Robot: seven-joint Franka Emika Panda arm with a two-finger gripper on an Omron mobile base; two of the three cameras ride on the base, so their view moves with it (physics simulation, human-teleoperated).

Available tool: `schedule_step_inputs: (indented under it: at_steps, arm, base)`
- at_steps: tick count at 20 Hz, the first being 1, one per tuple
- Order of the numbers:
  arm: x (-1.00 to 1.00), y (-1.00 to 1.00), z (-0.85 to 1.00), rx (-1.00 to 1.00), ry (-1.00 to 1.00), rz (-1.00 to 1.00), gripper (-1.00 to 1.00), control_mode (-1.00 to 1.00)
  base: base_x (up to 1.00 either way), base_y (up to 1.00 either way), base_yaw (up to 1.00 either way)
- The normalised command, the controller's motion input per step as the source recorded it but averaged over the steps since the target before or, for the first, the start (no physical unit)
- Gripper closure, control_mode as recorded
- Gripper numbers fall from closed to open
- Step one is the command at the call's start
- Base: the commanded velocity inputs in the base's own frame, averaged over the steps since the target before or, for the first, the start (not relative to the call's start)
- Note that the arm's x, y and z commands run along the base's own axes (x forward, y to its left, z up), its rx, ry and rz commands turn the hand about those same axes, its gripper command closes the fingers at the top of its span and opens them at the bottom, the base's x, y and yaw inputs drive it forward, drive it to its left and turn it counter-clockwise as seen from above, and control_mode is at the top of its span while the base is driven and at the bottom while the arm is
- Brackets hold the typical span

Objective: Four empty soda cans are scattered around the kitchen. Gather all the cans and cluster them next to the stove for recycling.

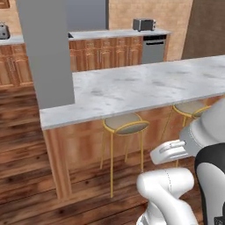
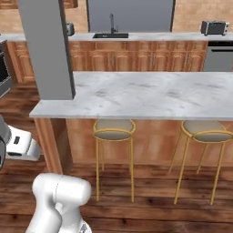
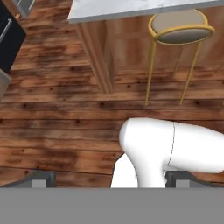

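No soda cans are in sight in any view. A dark appliance front [image 3: 6, 35] with a steel handle sits at the hand view's top left and at the left edge [image 2: 2, 73] of the right base view; I cannot tell whether it is the stove. My gripper [image 3: 109, 181] points down at the wooden floor in front of the island. Its fingertips [image 3: 41, 179] stand far apart, open, with nothing held between them.
A marble island counter [image 1: 132, 88] with a grey column [image 1: 46, 52] stands ahead. Gold-legged stools [image 2: 113, 129] [image 2: 205, 132] are tucked under it. Behind is a wooden cabinet run with a sink [image 2: 110, 35], a toaster [image 1: 144, 24] and a dishwasher [image 1: 154, 49].
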Motion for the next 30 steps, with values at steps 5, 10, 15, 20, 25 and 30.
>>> schedule_step_inputs:
  at_steps: [5, 10, 15, 20, 25, 30]
  arm:
    - [0.0, 0.0, 0.0, 0.0, 0.0, 0.0, -1.0, 1.0]
    - [0.0, 0.0, 0.0, 0.0, 0.0, 0.0, -1.0, 1.0]
    - [0.0, 0.0, 0.0, 0.0, 0.0, 0.0, -1.0, 1.0]
    - [0.0, 0.0, 0.0, 0.0, 0.0, 0.0, -1.0, 1.0]
    - [0.0, 0.0, 0.0, 0.0, 0.0, 0.0, -1.0, 1.0]
    - [0.0, 0.0, 0.0, 0.0, 0.0, 0.0, -1.0, 1.0]
  base:
    - [-0.26, -1.0, 0.0]
    - [-0.23, -1.0, 0.0]
    - [-0.16, -1.0, 0.0]
    - [0.0, -1.0, 0.01]
    - [0.0, -1.0, 0.01]
    - [0.0, -1.0, 0.02]
